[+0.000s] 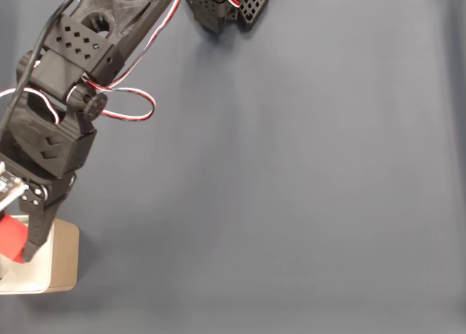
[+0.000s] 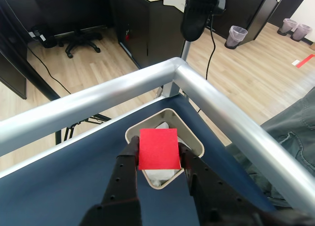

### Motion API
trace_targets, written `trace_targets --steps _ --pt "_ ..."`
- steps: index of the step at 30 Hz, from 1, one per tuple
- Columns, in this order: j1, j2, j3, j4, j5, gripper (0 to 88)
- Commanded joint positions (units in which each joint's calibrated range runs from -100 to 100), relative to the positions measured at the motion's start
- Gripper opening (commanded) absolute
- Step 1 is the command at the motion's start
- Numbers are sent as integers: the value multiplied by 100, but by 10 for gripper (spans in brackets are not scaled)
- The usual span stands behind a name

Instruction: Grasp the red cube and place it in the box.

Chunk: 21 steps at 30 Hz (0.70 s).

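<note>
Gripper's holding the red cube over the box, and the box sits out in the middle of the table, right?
Not the middle: the wrist view shows the box at the table's corner, by the metal rails. The gripper does hold the red cube over it.

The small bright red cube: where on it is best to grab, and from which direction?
Grip the small bright red cube on two opposite flat faces, coming down from above, as the black two-finger gripper does now: its jaws press the cube's left and right faces in the wrist view, above the beige rounded-corner box. Flat parallel sides suit that pinch.
</note>
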State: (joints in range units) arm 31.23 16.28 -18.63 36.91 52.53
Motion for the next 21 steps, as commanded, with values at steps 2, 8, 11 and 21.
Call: trace_targets --steps 2,8,11,21 --pt "144 -51 -391 -249 -20 19" --pt "130 -8 -400 -314 -24 19" --pt "123 27 -428 -339 -20 20" --pt "115 174 -628 -339 -15 21"
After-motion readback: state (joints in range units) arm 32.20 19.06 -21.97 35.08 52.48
